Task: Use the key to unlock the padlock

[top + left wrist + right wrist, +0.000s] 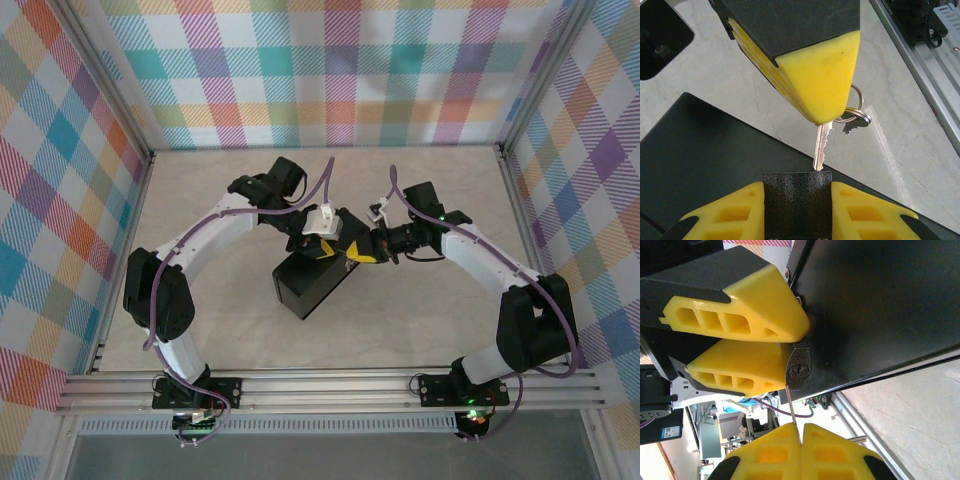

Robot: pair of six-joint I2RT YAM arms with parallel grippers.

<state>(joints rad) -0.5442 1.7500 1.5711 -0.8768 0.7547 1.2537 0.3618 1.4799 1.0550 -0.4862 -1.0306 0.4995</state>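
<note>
A pale, marbled counter (450,200) sat inside plaid-patterned walls. Near its middle lay a black box (305,290), turned at an angle to the counter's edges.

Two arms curved in from the near edge and met over the box's long right side. The left arm (215,235) bent in from the left and the right arm (490,260) from the right. Their yellow-tipped ends stood close together and faced each other.

The left tool (322,248) was clamped on the padlock (799,369), with one yellow finger pressed to each side of it. The padlock was a small dark block with a grainy surface. It was held above the edge of the box, just beside the box's black side. Its keyway face pointed toward the right tool, and the slot showed in the middle of that face. The shackle was hidden, so I could not tell whether it was locked.

The right tool (801,432) was closed tight on the key (821,145), its two yellow fingers pressed together with the thin blade pinched between them. The key was slim, pale metal with a notched edge. Its blade stuck out past the fingertips and pointed straight at the padlock. The tip reached the rim of the padlock's keyway face, just beside the slot. It was not in the slot.

A small metal ring (860,118) hung at the side of the right tool's fingertip, with a second small key on it. It dangled free above the counter.
</note>
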